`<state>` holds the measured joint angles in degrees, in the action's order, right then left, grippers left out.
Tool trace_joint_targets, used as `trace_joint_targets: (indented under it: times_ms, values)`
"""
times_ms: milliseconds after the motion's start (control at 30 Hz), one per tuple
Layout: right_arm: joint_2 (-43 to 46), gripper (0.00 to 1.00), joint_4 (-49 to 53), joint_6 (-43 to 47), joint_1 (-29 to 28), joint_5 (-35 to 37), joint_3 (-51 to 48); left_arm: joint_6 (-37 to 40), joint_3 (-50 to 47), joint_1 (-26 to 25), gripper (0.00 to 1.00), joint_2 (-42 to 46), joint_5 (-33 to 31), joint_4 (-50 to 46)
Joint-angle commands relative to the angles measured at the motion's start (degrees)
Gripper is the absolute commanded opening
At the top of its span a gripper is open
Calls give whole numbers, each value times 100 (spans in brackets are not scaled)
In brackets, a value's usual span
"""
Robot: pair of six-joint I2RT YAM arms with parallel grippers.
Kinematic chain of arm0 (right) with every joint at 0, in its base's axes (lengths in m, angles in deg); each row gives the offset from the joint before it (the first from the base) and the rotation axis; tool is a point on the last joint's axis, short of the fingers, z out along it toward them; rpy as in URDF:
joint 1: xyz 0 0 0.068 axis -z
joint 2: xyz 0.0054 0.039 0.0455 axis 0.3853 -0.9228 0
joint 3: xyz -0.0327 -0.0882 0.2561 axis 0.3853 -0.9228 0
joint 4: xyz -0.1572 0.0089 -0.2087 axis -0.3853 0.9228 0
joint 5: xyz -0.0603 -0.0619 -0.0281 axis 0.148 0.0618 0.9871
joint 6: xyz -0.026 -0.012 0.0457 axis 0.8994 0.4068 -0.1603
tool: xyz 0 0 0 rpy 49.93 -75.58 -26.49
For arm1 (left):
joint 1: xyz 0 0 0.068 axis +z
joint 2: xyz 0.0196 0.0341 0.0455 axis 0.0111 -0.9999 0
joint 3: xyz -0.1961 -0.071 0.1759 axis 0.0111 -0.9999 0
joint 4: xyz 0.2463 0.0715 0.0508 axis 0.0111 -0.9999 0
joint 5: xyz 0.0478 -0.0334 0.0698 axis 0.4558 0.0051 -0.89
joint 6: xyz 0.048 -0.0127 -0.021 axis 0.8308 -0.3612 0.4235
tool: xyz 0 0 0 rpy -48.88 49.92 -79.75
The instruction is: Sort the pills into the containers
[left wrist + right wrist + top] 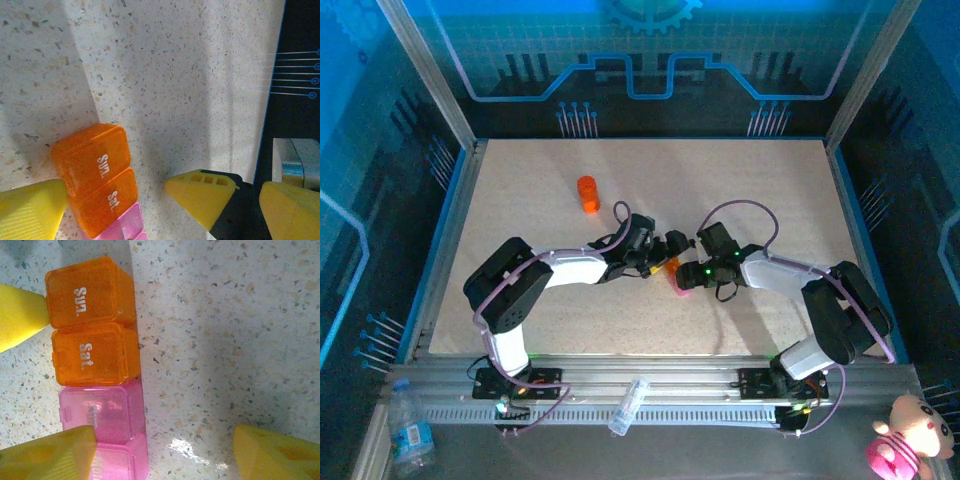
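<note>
Top view: a strip of joined orange and pink square plastic containers [678, 286] lies mid-table between the left gripper [668, 252] and the right gripper [689, 272]. An orange cylindrical bottle [587, 193] sits farther back, to the left.

Left wrist view: the jaws are wide, and the strip's orange end is beside one finger [30, 210].

Right wrist view: the jaws are apart and grip nothing. One finger [50, 455] overlaps a pink compartment.

**Blue-lit cell around a speckled table**

A beige speckled tabletop [750, 190] with a blue rim [445, 240] sits between aluminium posts [425, 70]. Behind it, dark wall panels [520, 50] glow blue with circuit lines and a gear motif [650, 10]. A ribbed aluminium rail [690, 410] runs along the near edge.
</note>
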<state>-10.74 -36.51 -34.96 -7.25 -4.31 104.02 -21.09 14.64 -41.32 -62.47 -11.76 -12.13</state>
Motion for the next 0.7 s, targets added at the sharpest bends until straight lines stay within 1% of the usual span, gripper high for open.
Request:
trace_joint_targets:
  times_ms: [0, 400, 667]
  values:
    - [-113, 73, -14, -42, 62, -51, -117, -174, 179, -55, 99, -19, 136, 295]
    - [-210, 73, -48, -25, 73, -22, -178, -323, 85, -71, 99, 336, 132, 801]
    - [-260, 73, -50, -19, 82, -16, -178, -238, -93, -75, 99, 792, -53, 1232]
